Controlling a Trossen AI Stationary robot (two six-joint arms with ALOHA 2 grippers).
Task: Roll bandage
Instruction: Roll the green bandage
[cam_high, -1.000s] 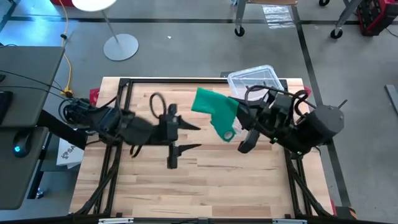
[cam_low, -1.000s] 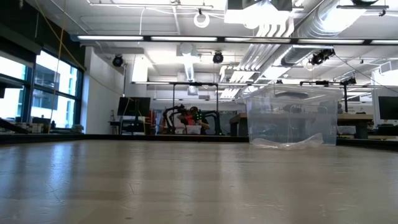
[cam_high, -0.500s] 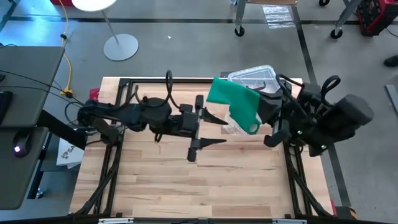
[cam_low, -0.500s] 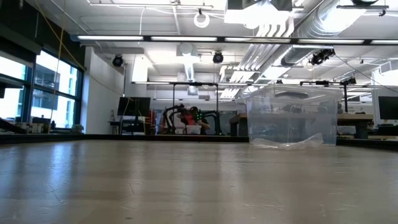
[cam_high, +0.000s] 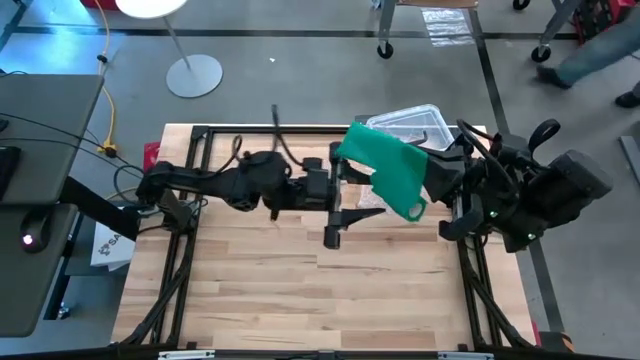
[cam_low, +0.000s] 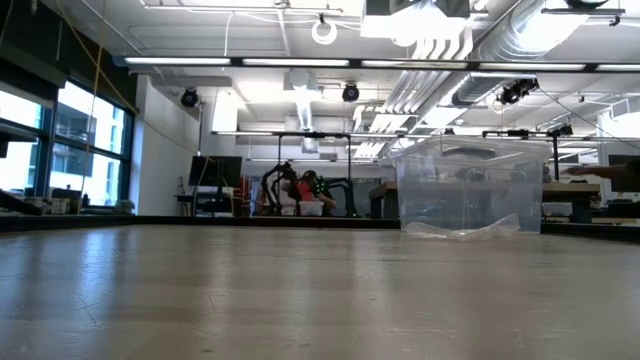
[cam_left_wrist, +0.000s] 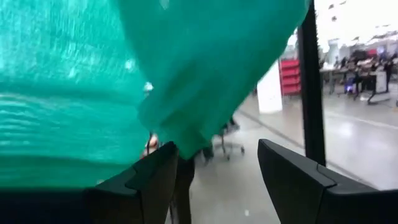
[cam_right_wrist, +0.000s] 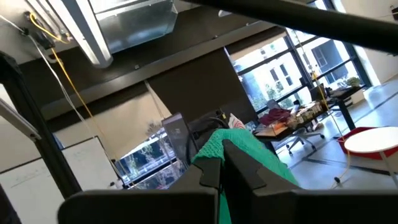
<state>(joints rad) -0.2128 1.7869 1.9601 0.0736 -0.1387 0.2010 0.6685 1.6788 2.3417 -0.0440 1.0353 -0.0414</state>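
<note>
The green bandage (cam_high: 385, 172) hangs in the air above the table's far right part, with my right gripper (cam_high: 430, 182) shut on it. In the right wrist view green cloth (cam_right_wrist: 214, 146) bunches around the shut fingers. My left gripper (cam_high: 362, 196) reaches level from the table's left and stands open right at the hanging bandage. In the left wrist view the green cloth (cam_left_wrist: 186, 74) fills the left and upper middle of the picture. The low view shows neither the bandage nor a gripper. My right gripper pinches a bunched part of the bandage (cam_right_wrist: 208, 155) between its two shut fingers; cloth shows on both sides of them. The fingers come from the table's right, slanting a little upward. The bandage hangs slack, clear of the table. My left gripper: whether a finger (cam_left_wrist: 152, 180) touches the bandage's lower corner (cam_left_wrist: 180, 140), I cannot tell.
A clear plastic box (cam_high: 405, 125) stands at the table's far edge behind the bandage, with a crinkly clear bag (cam_low: 462, 231) in front of it in the low view. The wooden tabletop (cam_high: 300, 290) lies bare at the near side. A person's legs (cam_high: 590, 50) pass beyond the far right corner.
My left gripper has travelled toward the table's right edge, up to the bandage, and has tipped its fingers up toward level. My right gripper has carried the bandage a little toward the right and far edges; the bandage stays hanging clear of the table.
</note>
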